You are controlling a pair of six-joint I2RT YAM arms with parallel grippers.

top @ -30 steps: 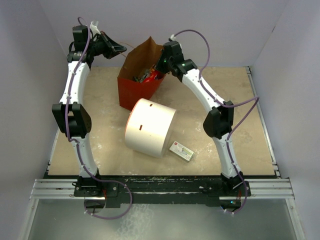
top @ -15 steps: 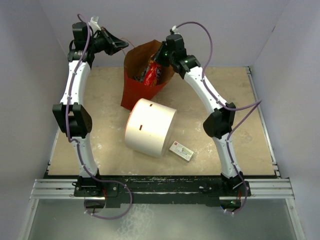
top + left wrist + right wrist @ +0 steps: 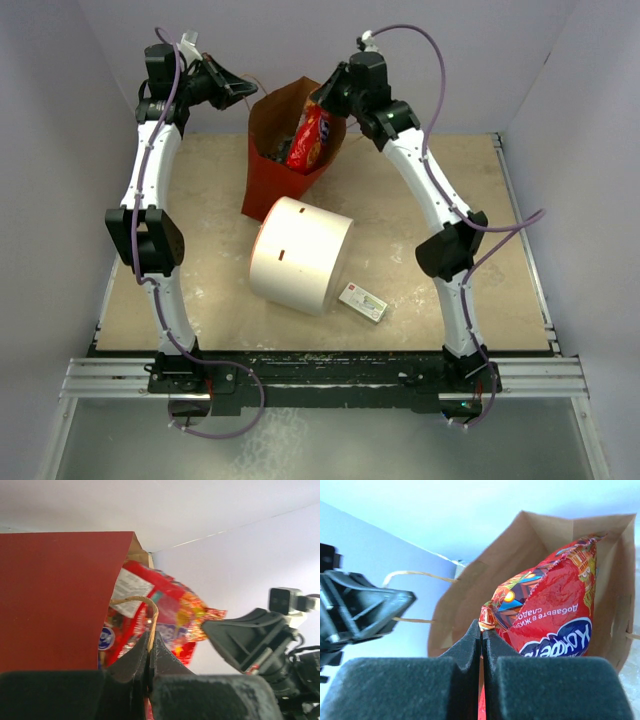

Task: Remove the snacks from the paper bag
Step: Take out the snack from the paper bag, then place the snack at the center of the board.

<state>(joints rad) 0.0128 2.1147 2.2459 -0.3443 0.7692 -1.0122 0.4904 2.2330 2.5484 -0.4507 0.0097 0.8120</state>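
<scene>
The red paper bag [image 3: 275, 180] with a brown inside stands at the back of the table, its mouth open. My left gripper [image 3: 243, 97] is shut on the bag's thin twisted handle [image 3: 145, 600] and holds it up at the bag's left. My right gripper [image 3: 322, 98] is shut on the corner of the large red cookie bag [image 3: 309, 140] with a blue logo and holds it half out of the paper bag's mouth. It fills the right wrist view [image 3: 555, 605] and shows in the left wrist view [image 3: 170, 610]. Other shiny packets [image 3: 107, 637] lie deeper inside.
A big white cylinder [image 3: 300, 254] lies on its side just in front of the paper bag. A small flat white-and-green box [image 3: 362, 301] lies to its right. Walls close the back and both sides.
My right gripper has risen out of the paper bag, drawing the red cookie bag up with it. The paper bag now stands more upright. My left gripper has kept hold of the handle.
</scene>
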